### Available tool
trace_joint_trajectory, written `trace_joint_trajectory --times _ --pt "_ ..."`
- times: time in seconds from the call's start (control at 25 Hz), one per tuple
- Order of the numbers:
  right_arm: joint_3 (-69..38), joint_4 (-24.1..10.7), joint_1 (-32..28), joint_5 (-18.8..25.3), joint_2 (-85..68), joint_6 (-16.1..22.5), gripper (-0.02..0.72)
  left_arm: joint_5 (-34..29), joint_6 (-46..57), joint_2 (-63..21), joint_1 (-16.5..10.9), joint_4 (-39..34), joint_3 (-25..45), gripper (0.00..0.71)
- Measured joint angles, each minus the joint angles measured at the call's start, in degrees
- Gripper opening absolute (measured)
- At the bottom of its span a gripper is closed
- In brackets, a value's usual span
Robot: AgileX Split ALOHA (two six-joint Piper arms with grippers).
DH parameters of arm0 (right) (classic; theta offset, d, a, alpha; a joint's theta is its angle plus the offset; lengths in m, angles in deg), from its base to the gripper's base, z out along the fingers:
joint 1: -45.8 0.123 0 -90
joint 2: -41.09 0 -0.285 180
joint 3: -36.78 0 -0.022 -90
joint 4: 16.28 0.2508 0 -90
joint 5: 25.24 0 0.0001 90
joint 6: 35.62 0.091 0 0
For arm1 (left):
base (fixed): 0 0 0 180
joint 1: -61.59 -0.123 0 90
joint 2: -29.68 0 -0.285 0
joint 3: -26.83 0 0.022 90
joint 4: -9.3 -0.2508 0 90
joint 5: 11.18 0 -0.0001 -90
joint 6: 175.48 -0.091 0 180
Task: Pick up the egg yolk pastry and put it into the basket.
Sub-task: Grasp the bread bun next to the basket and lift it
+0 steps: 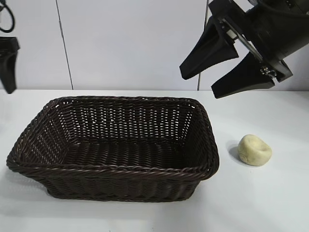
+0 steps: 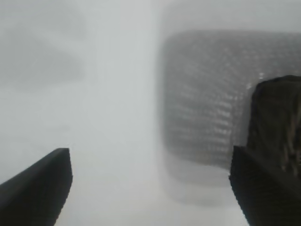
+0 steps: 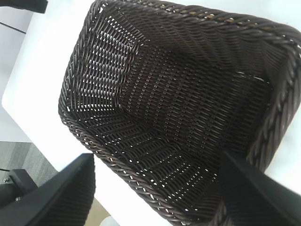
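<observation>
Egg yolk pastry [image 1: 254, 150]: one pale cream lump, dented, lying on the white table [image 1: 270, 203] at the right of the exterior frame, just beside the basket's right end but apart from it. I see nothing touching it.

Basket [image 1: 113, 145]: dark brown wicker, rectangular, braided rim, standing upright across the centre of the frame. I find its inside empty, confirmed in the right wrist view [image 3: 178, 108]; it shows blurred in the left wrist view [image 2: 207, 103].

Right gripper [image 1: 212, 77]: upper right of the exterior frame, held in the air above and behind the pastry, tilted down toward the basket. Fingers spread apart, grasping nothing.

Left gripper [image 1: 8, 63]: far upper left edge of the exterior frame, mostly cut off, hanging above the table to the left of the basket. Its fingers [image 2: 37, 188] stand wide apart in my wrist view, with nothing between them.
</observation>
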State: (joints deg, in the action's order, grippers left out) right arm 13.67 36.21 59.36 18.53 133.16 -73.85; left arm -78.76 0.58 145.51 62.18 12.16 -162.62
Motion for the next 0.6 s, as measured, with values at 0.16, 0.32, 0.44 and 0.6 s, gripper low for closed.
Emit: trace_joint_trajectory --times 0.16,0.32,0.44,0.6 --pt "0.00 -0.05 0.00 0.00 0.00 0.00 0.529 -1.47 0.00 -1.93 -0.24 -0.78 0.00 0.658" --pt "0.00 -0.05 0.00 0.00 0.00 0.00 0.529 -2.22 0.00 -5.37 -0.24 -0.82 0.05 0.658" --pt "0.00 -0.05 0.00 0.00 0.00 0.00 0.529 -2.34 0.00 -9.15 -0.24 -0.82 1.59 0.658" --pt "0.00 -0.05 0.00 0.04 0.00 0.00 0.529 -2.70 0.00 -16.89 -0.24 -0.82 6.77 0.658"
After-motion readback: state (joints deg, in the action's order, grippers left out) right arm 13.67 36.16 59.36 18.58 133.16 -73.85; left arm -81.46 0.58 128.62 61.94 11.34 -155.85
